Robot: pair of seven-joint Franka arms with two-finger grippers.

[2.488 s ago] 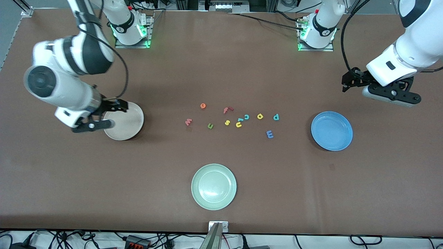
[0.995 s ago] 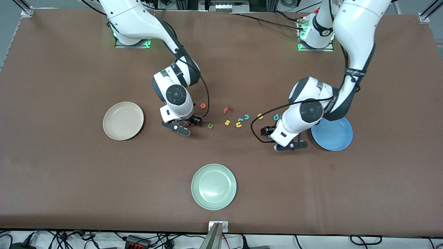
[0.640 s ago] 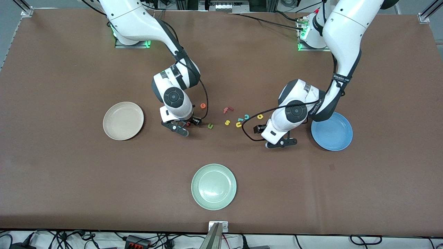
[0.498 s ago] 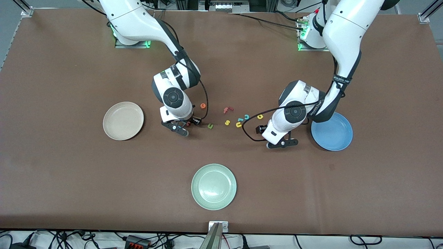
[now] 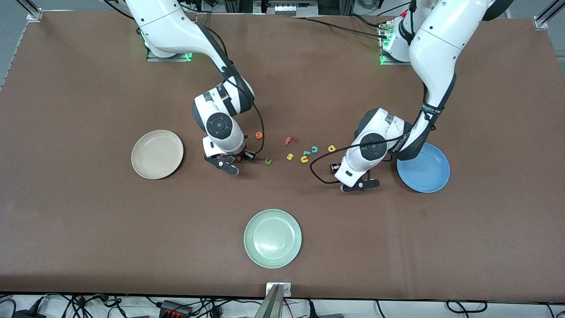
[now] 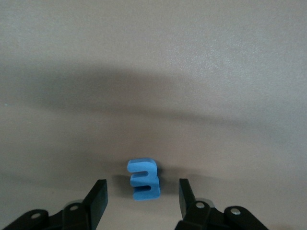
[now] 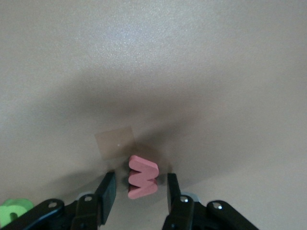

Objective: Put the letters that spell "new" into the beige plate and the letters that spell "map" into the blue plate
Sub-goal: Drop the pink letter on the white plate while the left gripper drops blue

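Left wrist view showed the left tool (image 6: 142, 196) low over the brown surface (image 6: 153, 72), its two dark fingers (image 6: 98, 197) parted with a gap on each side of the blue "m" (image 6: 143, 178). The letter sat squarely between them, not yet touched, its long axis running along the line of approach, so the fingers would likely close across its narrow width.

Right wrist view showed the right tool (image 7: 137, 195) in the same pose around the red-pink "w" (image 7: 142, 176): fingers narrowly apart, the letter between them, slightly tilted, with only slim gaps. A green "n" (image 7: 13, 211) lay just beside one finger.

From the front camera, the right tool (image 5: 229, 161) worked near the beige plate (image 5: 145, 165), and the left tool (image 5: 355, 183) near the blue plate (image 5: 435, 181); each arm was the nearer one to its own plate. The orange "e" (image 5: 259, 135) and yellow "s" (image 5: 331, 148) lay on the surface between the arms. Both plates looked empty, so the sorting seemed barely begun.
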